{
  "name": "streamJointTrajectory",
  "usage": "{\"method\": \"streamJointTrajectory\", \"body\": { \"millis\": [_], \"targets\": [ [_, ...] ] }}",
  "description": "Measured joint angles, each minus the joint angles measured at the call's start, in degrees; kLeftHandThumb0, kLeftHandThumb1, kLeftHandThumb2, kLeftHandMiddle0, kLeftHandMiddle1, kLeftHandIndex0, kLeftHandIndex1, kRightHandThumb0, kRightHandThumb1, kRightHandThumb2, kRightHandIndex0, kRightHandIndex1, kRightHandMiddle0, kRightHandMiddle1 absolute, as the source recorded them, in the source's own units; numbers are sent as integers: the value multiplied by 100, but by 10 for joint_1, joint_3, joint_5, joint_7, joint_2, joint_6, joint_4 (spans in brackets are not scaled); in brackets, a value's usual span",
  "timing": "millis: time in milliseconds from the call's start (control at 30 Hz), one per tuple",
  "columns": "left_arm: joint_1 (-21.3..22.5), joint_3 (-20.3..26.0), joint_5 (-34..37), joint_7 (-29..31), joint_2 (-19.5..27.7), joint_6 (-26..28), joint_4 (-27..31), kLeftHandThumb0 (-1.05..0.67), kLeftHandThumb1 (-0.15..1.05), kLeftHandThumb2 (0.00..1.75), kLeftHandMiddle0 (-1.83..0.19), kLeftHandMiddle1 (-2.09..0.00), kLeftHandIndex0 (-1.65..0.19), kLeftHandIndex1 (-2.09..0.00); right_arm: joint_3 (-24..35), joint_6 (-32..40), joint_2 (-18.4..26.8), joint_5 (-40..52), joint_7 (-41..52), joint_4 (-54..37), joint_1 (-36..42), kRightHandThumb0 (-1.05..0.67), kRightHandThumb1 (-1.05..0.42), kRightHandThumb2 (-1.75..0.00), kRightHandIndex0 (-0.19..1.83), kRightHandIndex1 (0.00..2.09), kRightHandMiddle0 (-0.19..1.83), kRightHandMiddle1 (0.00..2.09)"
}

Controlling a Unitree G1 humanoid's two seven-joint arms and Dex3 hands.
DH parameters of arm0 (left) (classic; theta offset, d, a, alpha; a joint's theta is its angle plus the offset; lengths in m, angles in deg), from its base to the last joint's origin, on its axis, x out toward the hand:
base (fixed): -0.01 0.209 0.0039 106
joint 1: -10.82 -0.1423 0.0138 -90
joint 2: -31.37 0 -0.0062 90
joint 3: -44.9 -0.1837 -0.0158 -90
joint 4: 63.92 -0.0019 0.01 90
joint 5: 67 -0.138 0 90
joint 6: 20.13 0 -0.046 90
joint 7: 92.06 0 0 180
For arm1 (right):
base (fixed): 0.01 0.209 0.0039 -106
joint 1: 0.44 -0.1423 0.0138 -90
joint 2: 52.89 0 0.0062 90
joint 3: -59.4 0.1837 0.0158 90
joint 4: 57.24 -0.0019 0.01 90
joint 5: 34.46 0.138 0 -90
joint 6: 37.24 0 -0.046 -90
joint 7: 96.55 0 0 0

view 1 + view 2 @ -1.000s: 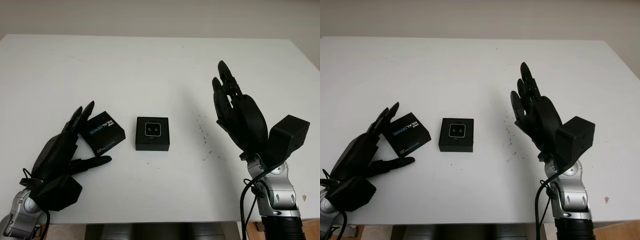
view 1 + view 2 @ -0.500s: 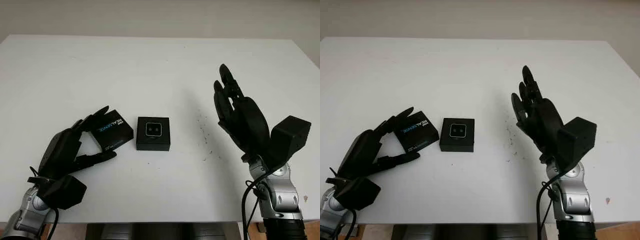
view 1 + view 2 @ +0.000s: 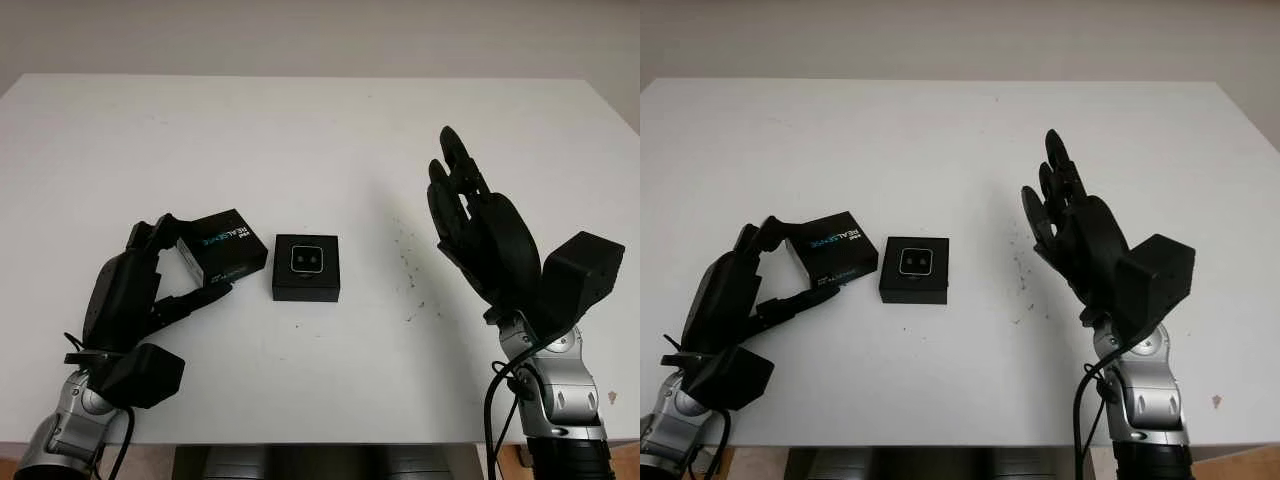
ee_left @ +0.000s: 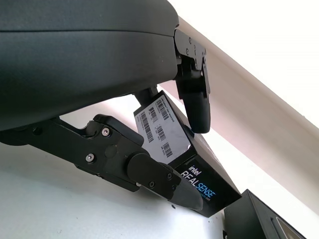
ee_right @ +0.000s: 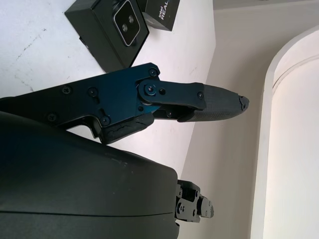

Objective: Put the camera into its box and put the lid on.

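**Lid in hand beside the open box**

White table (image 3: pixel 320 130) carries everything. Nearest, the left hand (image 3: pixel 135 290) pinches the lid (image 3: pixel 222 245) by its near edges, tilted up. Being stiff, light card, it probably suits an edge grip. Just beyond its fingers sits the box (image 3: pixel 306 267), camera (image 3: pixel 306 260) inside. The right hand (image 3: pixel 480 230) hovers released, well aside; nothing blocks the way.

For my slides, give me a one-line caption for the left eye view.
Left hand grips the RealSense lid beside the open box holding the camera; right hand open, raised above the table.
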State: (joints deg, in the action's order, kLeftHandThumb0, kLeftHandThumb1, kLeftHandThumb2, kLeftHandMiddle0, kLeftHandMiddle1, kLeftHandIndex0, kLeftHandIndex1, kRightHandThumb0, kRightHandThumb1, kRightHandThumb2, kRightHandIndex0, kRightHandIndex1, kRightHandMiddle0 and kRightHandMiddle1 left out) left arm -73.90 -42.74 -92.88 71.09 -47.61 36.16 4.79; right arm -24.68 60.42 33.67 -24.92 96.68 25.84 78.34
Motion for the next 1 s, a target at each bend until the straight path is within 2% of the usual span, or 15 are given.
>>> {"method": "streamJointTrajectory", "body": {
  "millis": [400, 567, 733, 867, 1000],
  "targets": [
    [0, 8, 43, 53, 2, 23, 28, -29, 105, 7, -20, -178, -17, -163, -6, -3, -6, -23, -24, 3, 0, -77, -105, -43, -5, 8, -3, 7],
    [15, 35, 117, 76, -4, 28, 57, -29, 104, 6, -27, -183, -18, -163, -9, -3, -10, -27, -28, 4, 0, -78, -105, -43, -5, 7, -3, 7],
    [36, 66, 210, 115, -13, 59, 109, -30, 104, 7, -32, -177, -20, -157, -9, -3, -10, -25, -21, 4, 0, -77, -105, -45, -7, 6, -5, 5],
    [52, 92, 294, 156, -21, 116, 190, -32, 105, 18, -30, -174, -18, -158, -7, -5, -10, -16, -9, 13, 0, -76, -105, -45, -9, 5, -7, 5],
    [74, 109, 326, 190, -21, 141, 232, -34, 105, 21, -34, -174, -20, -163, -7, -9, -10, -15, -6, 19, 0, -75, -105, -45, -8, 5, -6, 5]
  ]
}}
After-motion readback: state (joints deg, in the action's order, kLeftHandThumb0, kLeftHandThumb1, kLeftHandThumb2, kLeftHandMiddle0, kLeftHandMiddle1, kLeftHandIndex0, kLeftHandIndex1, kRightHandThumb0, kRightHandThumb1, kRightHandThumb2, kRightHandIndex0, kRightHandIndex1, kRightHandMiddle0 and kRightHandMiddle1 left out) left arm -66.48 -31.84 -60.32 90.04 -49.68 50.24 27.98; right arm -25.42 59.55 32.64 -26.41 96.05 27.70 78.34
